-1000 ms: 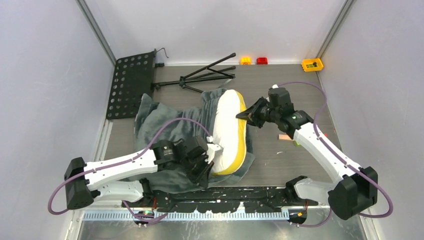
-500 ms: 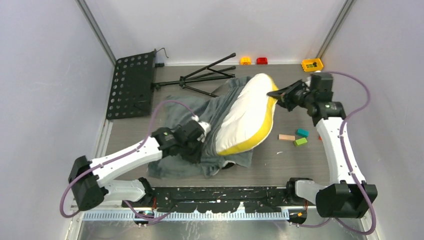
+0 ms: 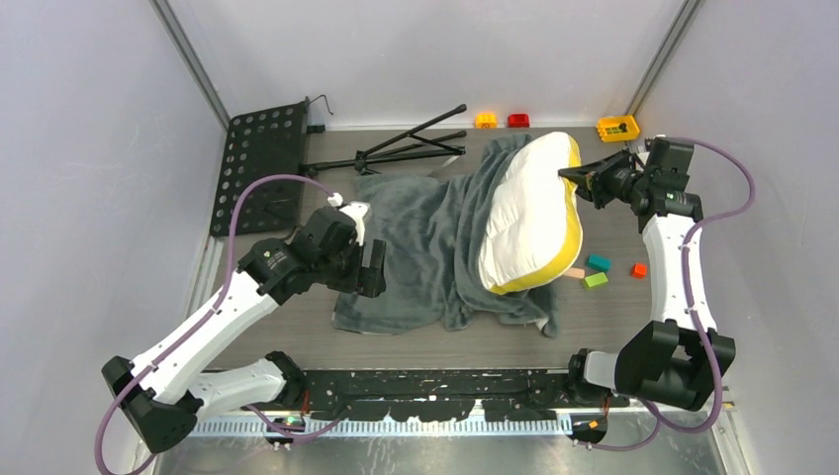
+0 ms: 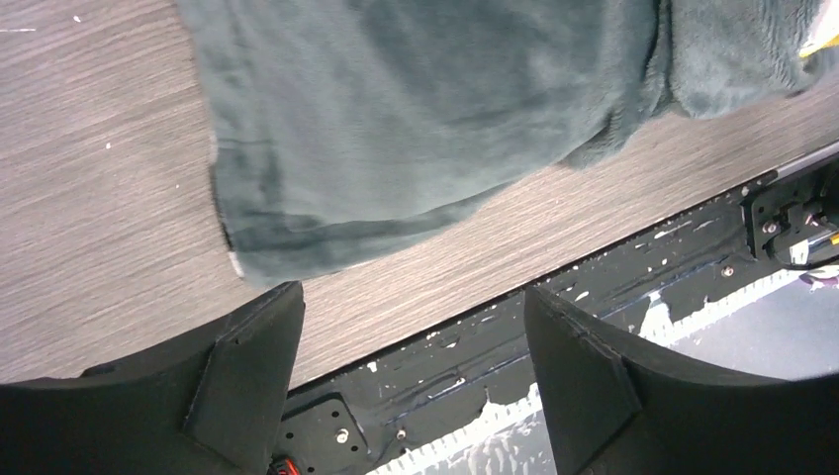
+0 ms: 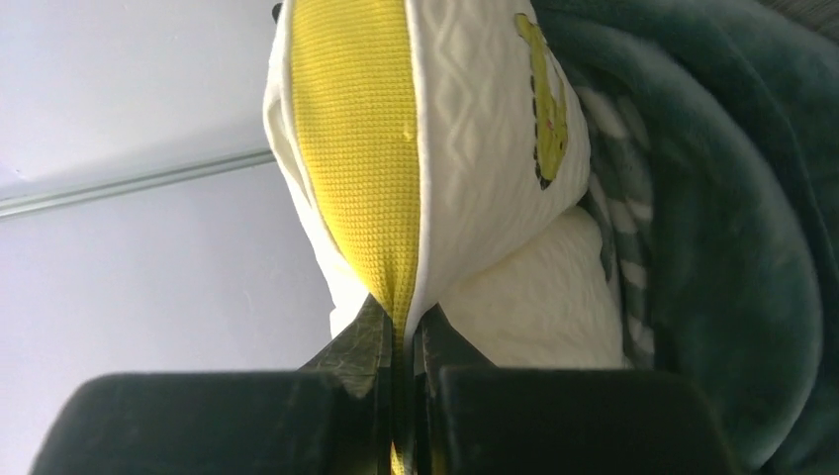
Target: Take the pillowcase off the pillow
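The pillow [image 3: 529, 213] is white with a yellow side band and stands on edge at the right, its left part still inside the pillowcase [image 3: 425, 247]. The dark grey-teal pillowcase lies spread over the table's middle. My right gripper [image 3: 579, 178] is shut on the pillow's yellow band [image 5: 351, 148], pinching it between the fingertips of that gripper [image 5: 401, 327]. The pillowcase [image 5: 732, 247] shows a striped inner edge there. My left gripper [image 3: 373, 277] hangs open over the pillowcase's left edge. In the left wrist view this gripper [image 4: 411, 327] has nothing between its fingers, and the pillowcase [image 4: 416, 119] lies beyond them.
A black perforated plate [image 3: 259, 163] and a folded tripod stand [image 3: 406, 148] lie at the back left. Small blocks sit along the back edge [image 3: 518, 120] and right of the pillow [image 3: 598, 262]. Grey walls close in both sides. The black base rail [image 4: 554, 336] runs along the near edge.
The left gripper opened, let go of the pillowcase and moved up and toward the back of the table. The right arm pulled the pillow toward the far right, and the pillowcase was dragged along with it.
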`<action>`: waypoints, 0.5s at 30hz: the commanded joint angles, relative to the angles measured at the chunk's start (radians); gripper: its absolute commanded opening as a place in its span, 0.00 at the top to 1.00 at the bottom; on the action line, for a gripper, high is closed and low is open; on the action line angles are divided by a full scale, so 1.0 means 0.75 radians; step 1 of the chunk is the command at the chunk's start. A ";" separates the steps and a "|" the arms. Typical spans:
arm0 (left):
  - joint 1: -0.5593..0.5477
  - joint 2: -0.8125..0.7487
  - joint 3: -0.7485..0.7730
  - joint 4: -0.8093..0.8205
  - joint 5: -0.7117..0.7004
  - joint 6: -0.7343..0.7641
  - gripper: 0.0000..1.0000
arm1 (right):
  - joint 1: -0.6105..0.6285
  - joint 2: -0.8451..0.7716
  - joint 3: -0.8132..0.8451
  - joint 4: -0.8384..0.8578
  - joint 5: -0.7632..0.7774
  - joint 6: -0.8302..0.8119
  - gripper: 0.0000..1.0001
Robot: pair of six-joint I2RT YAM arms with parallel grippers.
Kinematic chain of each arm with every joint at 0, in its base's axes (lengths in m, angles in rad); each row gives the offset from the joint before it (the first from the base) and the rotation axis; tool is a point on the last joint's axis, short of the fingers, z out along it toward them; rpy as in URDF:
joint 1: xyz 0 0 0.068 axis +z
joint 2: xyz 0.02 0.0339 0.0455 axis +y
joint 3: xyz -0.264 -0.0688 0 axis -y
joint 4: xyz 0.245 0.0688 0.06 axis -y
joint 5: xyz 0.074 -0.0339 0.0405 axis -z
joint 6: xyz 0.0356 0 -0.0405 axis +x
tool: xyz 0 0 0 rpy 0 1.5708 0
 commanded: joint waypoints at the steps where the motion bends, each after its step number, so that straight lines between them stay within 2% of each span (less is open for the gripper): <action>1: 0.029 0.036 0.087 -0.044 -0.042 0.020 0.12 | -0.014 -0.049 0.022 0.148 -0.065 -0.113 1.00; 4: 0.121 0.078 0.051 0.051 -0.046 -0.030 0.09 | -0.013 -0.038 0.039 0.019 -0.011 -0.254 0.97; 5: 0.150 0.097 0.034 0.087 -0.045 -0.051 0.09 | -0.013 -0.035 0.047 -0.031 0.019 -0.306 0.92; 6: 0.180 0.115 0.010 0.125 -0.042 -0.078 0.08 | -0.014 -0.035 0.055 -0.099 0.057 -0.350 0.79; 7: 0.205 0.137 -0.013 0.164 -0.036 -0.109 0.08 | -0.015 -0.037 0.065 -0.151 0.114 -0.399 0.55; 8: 0.222 0.153 -0.037 0.211 -0.039 -0.133 0.07 | -0.014 -0.043 0.076 -0.209 0.183 -0.441 0.44; 9: 0.238 0.173 -0.062 0.258 -0.042 -0.161 0.07 | -0.013 -0.052 0.086 -0.254 0.250 -0.471 0.27; 10: 0.251 0.194 -0.089 0.309 -0.031 -0.180 0.06 | -0.013 -0.066 0.086 -0.276 0.306 -0.493 0.20; 11: 0.263 0.212 -0.117 0.364 -0.016 -0.200 0.07 | -0.013 -0.082 0.080 -0.287 0.338 -0.505 0.16; 15: 0.301 0.295 -0.207 0.576 0.106 -0.261 0.07 | 0.029 -0.133 0.009 -0.293 0.356 -0.500 0.14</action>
